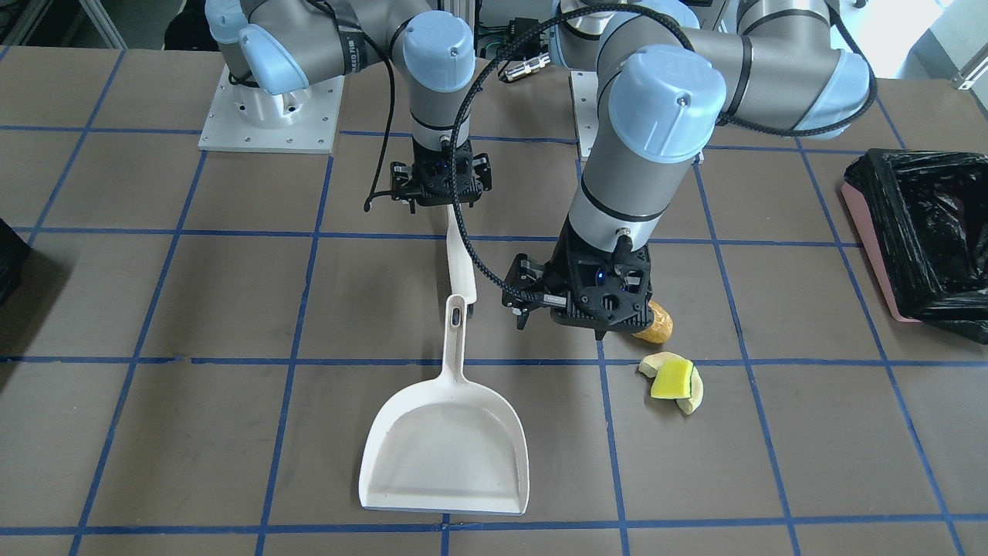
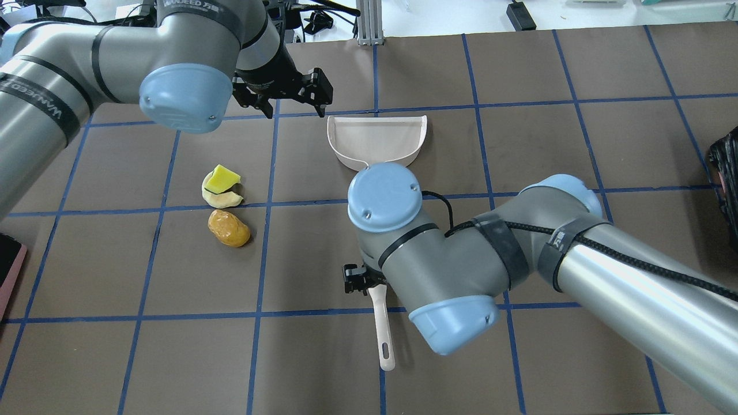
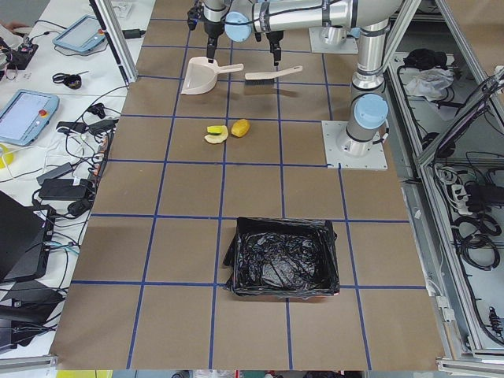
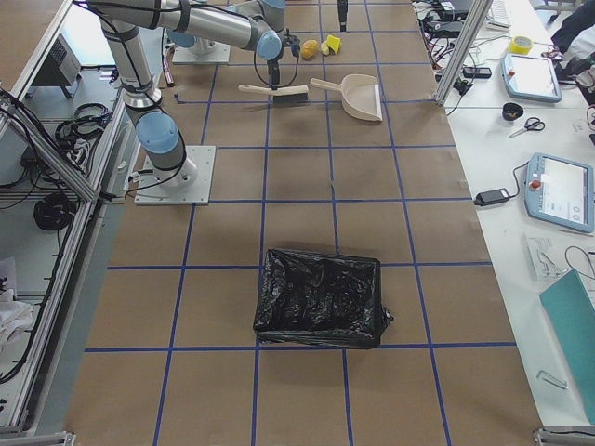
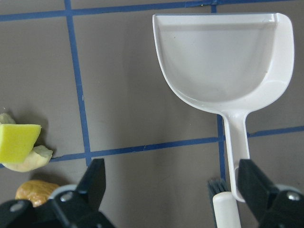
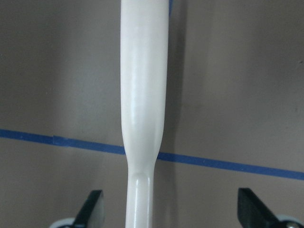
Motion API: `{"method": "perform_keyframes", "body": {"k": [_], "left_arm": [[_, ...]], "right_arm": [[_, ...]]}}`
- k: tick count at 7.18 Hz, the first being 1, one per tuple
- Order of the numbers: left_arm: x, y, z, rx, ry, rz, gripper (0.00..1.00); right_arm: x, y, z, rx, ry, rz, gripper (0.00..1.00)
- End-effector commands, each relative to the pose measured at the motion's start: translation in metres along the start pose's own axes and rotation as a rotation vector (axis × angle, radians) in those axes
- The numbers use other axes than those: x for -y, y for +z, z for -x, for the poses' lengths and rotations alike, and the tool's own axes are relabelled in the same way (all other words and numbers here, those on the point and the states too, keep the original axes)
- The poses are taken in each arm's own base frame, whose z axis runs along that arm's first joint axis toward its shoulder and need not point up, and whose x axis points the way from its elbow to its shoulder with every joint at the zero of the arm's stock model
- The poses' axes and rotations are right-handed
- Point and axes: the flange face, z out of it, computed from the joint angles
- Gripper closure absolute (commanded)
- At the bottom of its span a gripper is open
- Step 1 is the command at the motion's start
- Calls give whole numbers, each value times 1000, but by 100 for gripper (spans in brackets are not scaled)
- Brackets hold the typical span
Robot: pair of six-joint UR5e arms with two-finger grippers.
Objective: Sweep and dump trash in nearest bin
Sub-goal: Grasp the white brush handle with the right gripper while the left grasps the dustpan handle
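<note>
The pink bin (image 2: 12, 276) peeks in at the left edge. Well apart from it at centre-left lie a glossy golden-brown lump (image 2: 229, 228) and, just beside it, yellow-green wedges (image 2: 221, 187). The left gripper (image 2: 295, 106) hovers above them in the frame, spread wide and empty. The right gripper (image 2: 357, 280), on a folded arm, hovers well above the brush handle (image 2: 383, 331) with its jaws apart.

White lettering ending in "EED" stands on a black band (image 2: 36, 97) around the left arm (image 2: 115, 46); the rest is unclear.
</note>
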Motion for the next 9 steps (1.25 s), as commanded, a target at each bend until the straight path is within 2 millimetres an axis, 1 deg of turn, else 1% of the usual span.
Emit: {"method": "perform_keyframes", "body": {"k": [1,2,3,4,5,6,7,8,9], "left_arm": [[0,40,-33,-6,-47,22,0],[-8,57,-58,-5,-28,51,0],[-16,74,-78,3,-40,76,0],[-24,88,-96,10,-28,98,0],[-33,101,-116,16,-7,120,6],[-38,114,-123,19,6,142,6],[-42,122,-122,26,10,169,3],[-45,134,-120,35,42,205,2],[-45,137,-120,32,96,212,2]], "right_arm": [[-47,26,16,-14,-19,46,0],[-52,31,16,-18,-24,57,0],[-53,34,16,-12,-24,48,3],[-55,32,20,5,-30,45,4],[-54,35,22,12,-31,43,11],[-52,35,22,10,-31,40,15],[-54,37,21,5,-13,50,15],[-54,38,21,2,9,54,15],[-56,39,21,-3,42,62,15]]}}
